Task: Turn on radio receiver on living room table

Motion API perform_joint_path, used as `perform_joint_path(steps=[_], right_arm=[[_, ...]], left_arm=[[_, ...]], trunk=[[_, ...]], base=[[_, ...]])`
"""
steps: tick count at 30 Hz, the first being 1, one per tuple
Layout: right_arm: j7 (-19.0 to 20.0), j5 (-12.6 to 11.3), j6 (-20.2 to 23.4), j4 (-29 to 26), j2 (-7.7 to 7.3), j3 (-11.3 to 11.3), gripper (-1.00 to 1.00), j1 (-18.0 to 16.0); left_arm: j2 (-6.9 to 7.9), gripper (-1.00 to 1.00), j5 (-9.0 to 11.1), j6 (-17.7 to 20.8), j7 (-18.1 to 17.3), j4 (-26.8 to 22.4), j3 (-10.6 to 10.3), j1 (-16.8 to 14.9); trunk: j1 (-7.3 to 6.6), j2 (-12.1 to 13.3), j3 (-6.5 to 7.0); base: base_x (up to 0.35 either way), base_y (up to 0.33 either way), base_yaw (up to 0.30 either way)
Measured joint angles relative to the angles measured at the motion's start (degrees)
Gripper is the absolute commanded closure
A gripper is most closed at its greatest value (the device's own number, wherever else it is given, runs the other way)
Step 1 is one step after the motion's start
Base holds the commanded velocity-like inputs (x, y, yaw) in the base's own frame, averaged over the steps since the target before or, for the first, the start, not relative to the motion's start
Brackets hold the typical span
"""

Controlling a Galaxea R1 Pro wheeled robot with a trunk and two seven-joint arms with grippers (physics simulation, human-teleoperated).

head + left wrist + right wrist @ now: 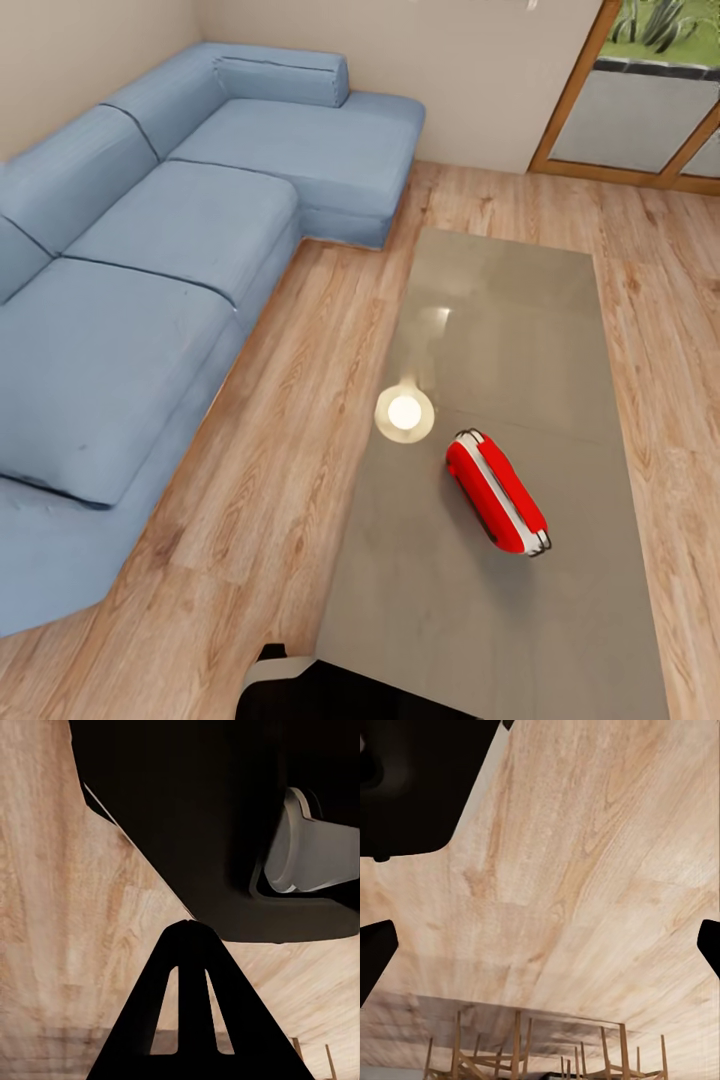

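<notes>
**Operator:** One target is in the head view: the radio receiver (497,492), bright red, on the counter (520,310). Confirm its location.

**Technician:** Confirmed. The radio receiver rests on the glossy grey-beige top, in the near half, about midway between the long edges. It sits at an angle to the counter's long edges, with the white-grey edge band facing up. Just beside it, toward the sofa (170,230), a round lamp reflection (405,412) shows on the surface. The dial and switch cannot be located from this angle.

**Operator:** State of each end effector?

**Technician:** Left end effector (191,926): the two dark fingers meet at their tips, so it is clenched on nothing, pointing toward the wood floor (67,907) beside the robot's dark body. Right end effector (540,952): the fingers (375,952) sit at opposite edges of the right wrist view with floor between them, so it is released and empty. Wooden chairs (517,1050) appear in the distance beyond it.

**Operator:** Which step is in hand?

**Technician:** By judgement, the approach phase is near its end. The base is at the short end of the counter, the receiver is ahead, and neither arm is raised toward it.

**Operator:** Requirements for the next move?

**Technician:** Probably: close the remaining gap if reach is short, lift one arm over the counter edge, then bring a fingertip to the receiver's control. The right arm looks better placed. Press lightly; the receiver may slide on the glossy top.
</notes>
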Motion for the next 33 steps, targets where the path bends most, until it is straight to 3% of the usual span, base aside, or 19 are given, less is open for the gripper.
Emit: perform_joint_path(steps=[6, 33], right_arm=[[0.0, 0.2, -0.1, 0.0, 1.00, 0.0, -1.00, 0.0], [0.0, 0.2, 0.2, 0.0, 1.35, 0.1, -1.00, 0.0]], left_arm=[[0.01, 1.00, 0.0, 0.0, 0.0, 0.0, 0.0, 0.0], [0.03, 1.00, 0.0, 0.0, 0.0, 0.0, 0.0, 0.0]], trunk=[[0.00, 0.0, 0.55], [0.00, 0.0, 3.02]], base=[[0.000, 0.000, 0.000], [0.000, 0.000, 0.000]])
